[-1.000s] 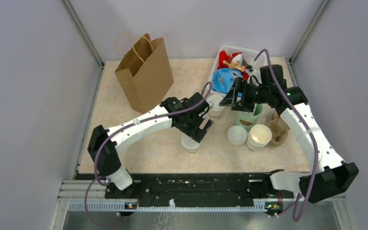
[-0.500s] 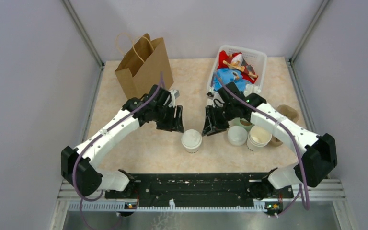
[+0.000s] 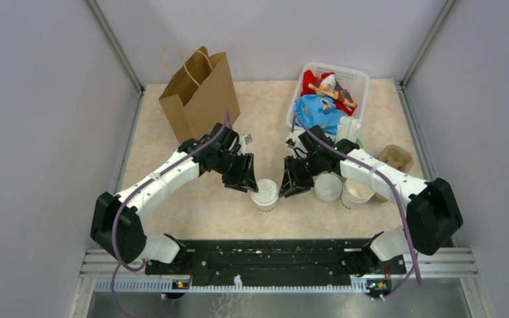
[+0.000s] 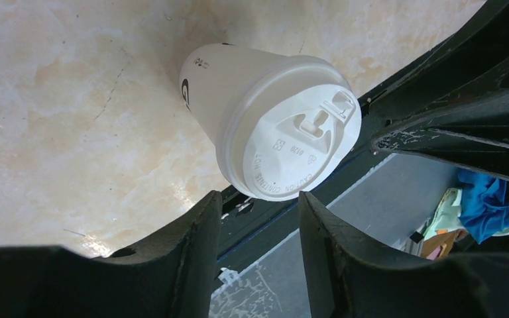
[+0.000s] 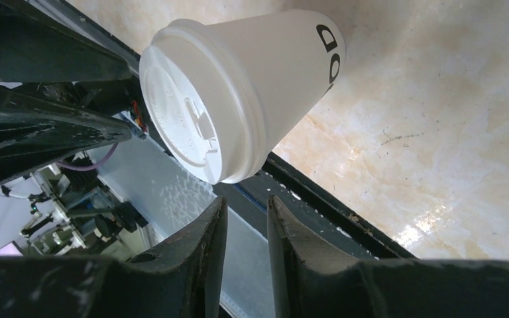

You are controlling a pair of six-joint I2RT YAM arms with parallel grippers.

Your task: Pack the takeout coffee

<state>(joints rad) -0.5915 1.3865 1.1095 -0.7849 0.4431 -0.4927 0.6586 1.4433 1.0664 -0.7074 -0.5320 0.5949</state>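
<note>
Left wrist, takeout coffee [image 4: 272, 126] lidded, black lettering, cup also seen from top external.

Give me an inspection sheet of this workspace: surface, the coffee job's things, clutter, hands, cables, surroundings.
Surface: beige marbled table, no spills seen.
Job's things: takeout coffee, lidded and upright, between the two hands; brown paper bag, upright and open, far left.
Clutter: white basket holding cloth toys; loose lid; stacked cups; brown cardboard piece.
Hands: left hand and right hand are both partly open and empty, flanking the cup, not gripping it.
Cables: purple left cable and right cable run along the arms, clear of the cup.
Surroundings: plain walls, metal frame post; room equipment and a blue cloth beyond the table.
</note>
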